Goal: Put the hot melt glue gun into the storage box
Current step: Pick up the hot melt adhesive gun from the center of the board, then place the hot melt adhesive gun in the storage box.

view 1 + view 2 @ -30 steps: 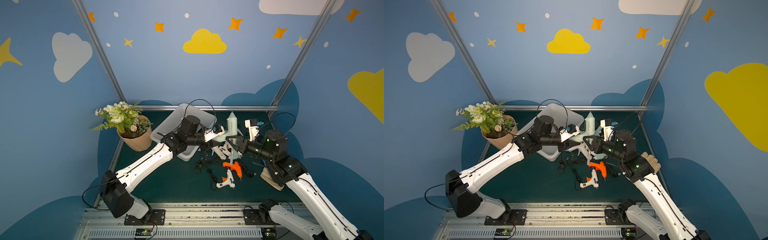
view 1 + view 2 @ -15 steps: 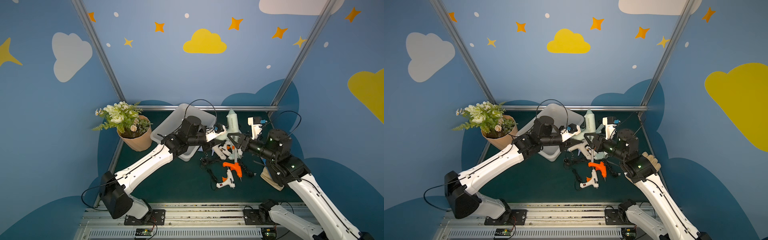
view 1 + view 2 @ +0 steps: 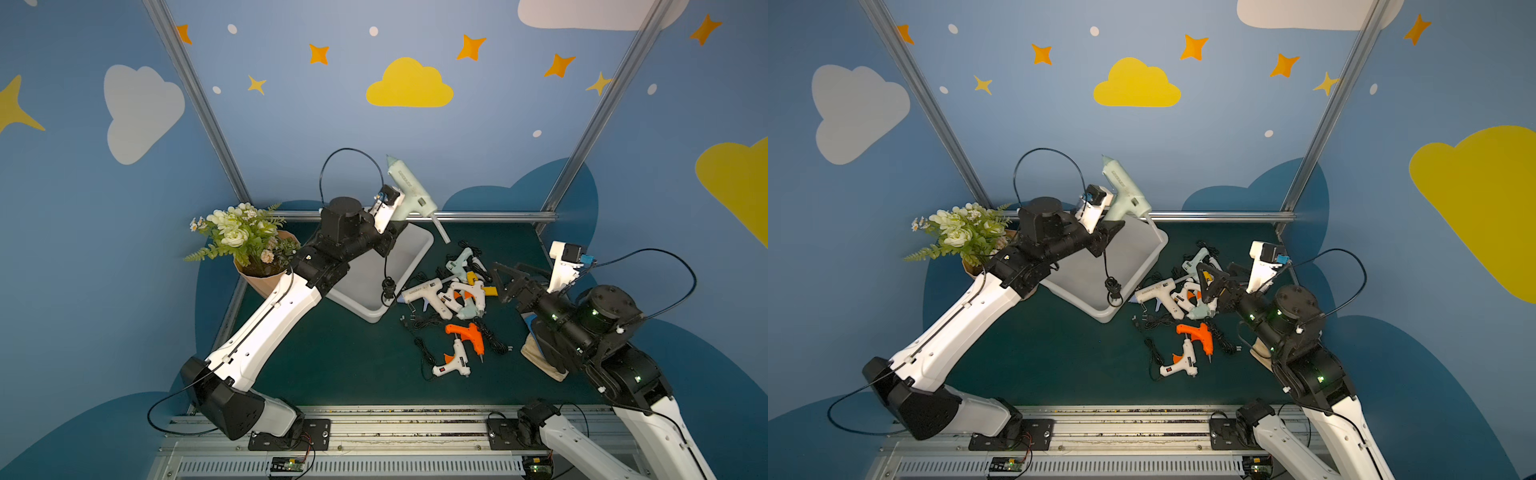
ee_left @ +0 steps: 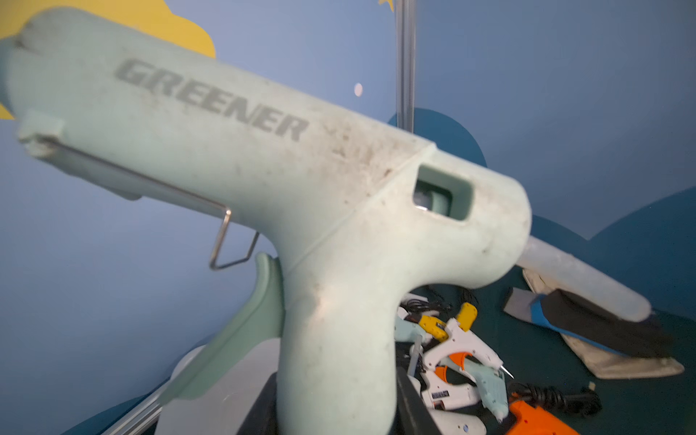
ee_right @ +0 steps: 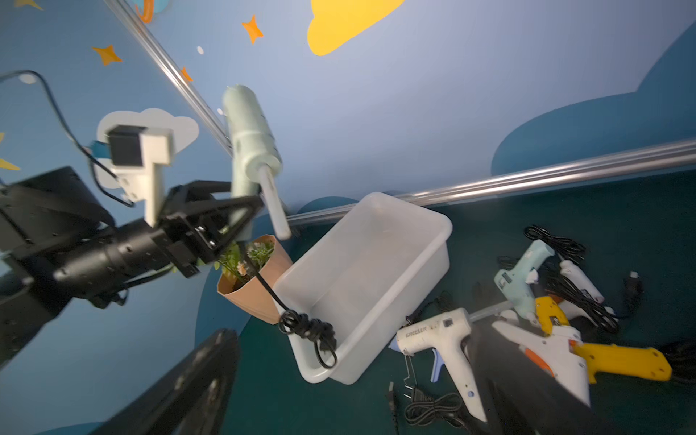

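Left gripper (image 3: 392,237): jaws nearly closed, clamped on the handle of the mint glue gun (image 3: 409,187). Gun is in the air over the storage box (image 3: 409,259) back corner, nozzle up toward the wall. Its cord (image 3: 388,286) hangs down, coil at the box's front rim. Box sits back-left on the tabletop (image 3: 353,365), beside the flower pot (image 3: 266,278). Right gripper (image 3: 513,276): jaws wide open, empty, by the glue gun pile (image 3: 457,291).
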